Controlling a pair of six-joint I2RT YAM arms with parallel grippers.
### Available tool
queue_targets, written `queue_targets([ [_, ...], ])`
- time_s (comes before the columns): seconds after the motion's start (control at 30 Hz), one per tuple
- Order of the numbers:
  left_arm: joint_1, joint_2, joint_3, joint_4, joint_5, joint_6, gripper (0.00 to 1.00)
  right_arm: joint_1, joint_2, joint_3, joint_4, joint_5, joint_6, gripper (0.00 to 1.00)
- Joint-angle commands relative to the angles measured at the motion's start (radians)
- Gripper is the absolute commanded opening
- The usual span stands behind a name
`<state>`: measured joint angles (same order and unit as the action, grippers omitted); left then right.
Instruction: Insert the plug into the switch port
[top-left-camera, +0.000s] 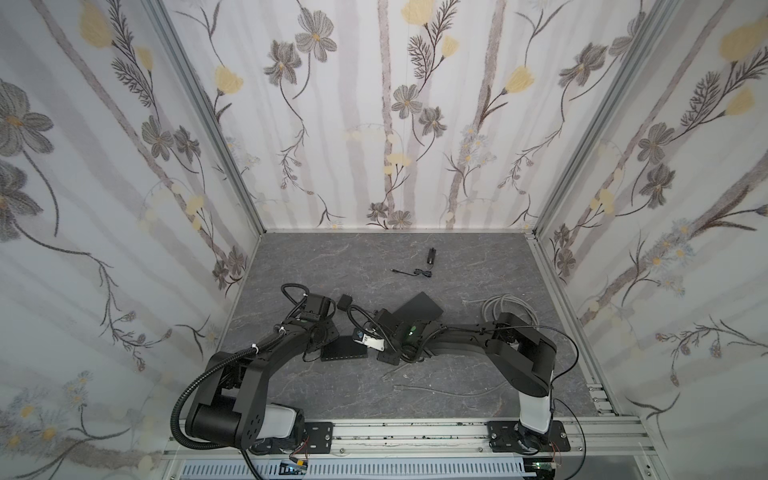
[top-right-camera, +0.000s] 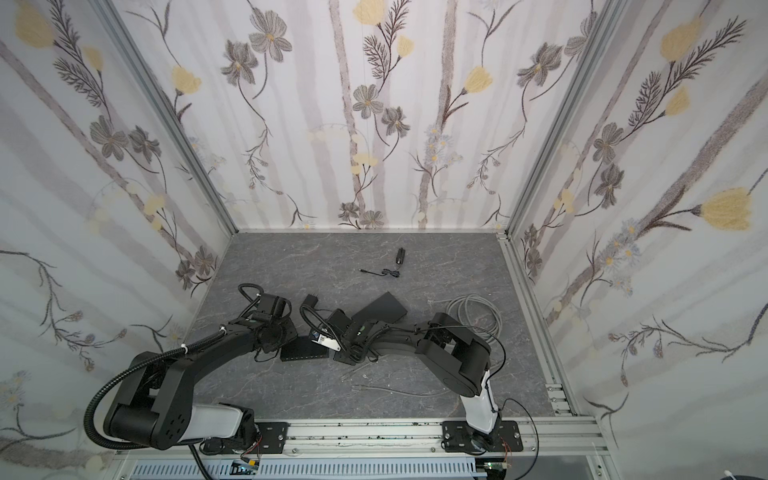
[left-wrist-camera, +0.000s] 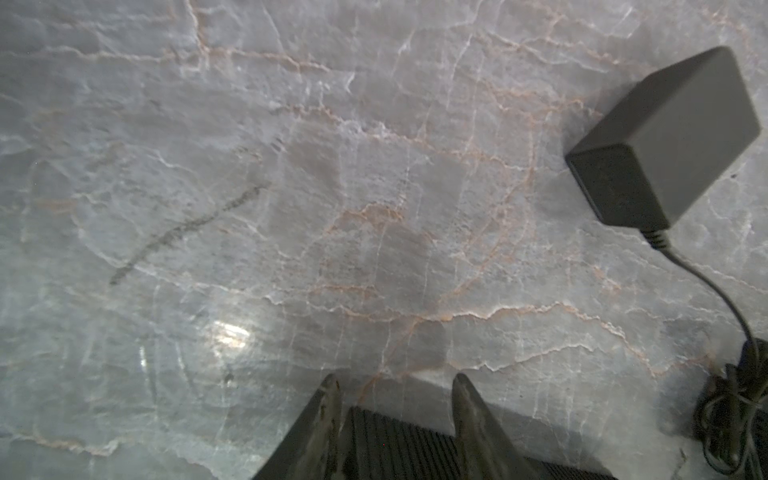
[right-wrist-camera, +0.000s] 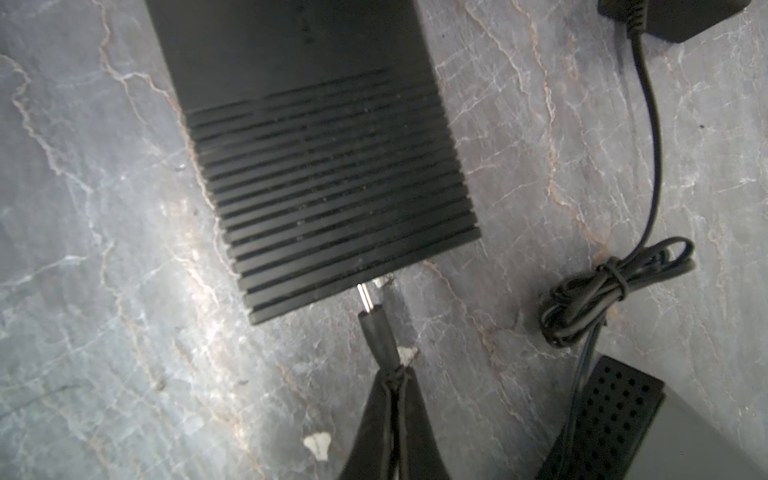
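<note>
Wide grey marbled tabletop (top-left-camera: 457, 257), and on it the black switch (right-wrist-camera: 316, 145), ribbed lid up. There's a faint mark on its smooth part, too blurred to read. Next down in size is the power adapter (left-wrist-camera: 665, 137), its thin cord tied in a bundle (right-wrist-camera: 615, 286). Now the plug (right-wrist-camera: 376, 328): the right hand (right-wrist-camera: 395, 370) is pressed together on its black sleeve, pinching it at the fingertips. The plug juts straight ahead of the hand, its bare metal tip right at the edge of the switch's ribbed end, metal showing. On the left hand (left-wrist-camera: 395, 378), the fingers stand apart around a corner of the switch; I can't tell whether they clamp it.
</note>
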<state>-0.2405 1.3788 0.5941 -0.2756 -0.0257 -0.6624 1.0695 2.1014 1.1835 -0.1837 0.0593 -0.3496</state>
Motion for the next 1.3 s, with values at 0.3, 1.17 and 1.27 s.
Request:
queue_targets([
  [0.3,0.0,-0.004,-0.006,-0.028,0.0,-0.013,0.46,0.019,0.014,0.005,0.012,0.022,-0.006,0.0],
  [1.17,-0.039,-0.011,-0.034,0.016,0.044,-0.078,0.46,0.051,0.039,0.1,-0.004,-0.003,0.058,0.0],
  [1.27,-0.041,-0.044,-0.046,0.006,0.041,-0.09,0.46,0.042,0.027,0.091,0.014,0.009,0.115,0.0],
])
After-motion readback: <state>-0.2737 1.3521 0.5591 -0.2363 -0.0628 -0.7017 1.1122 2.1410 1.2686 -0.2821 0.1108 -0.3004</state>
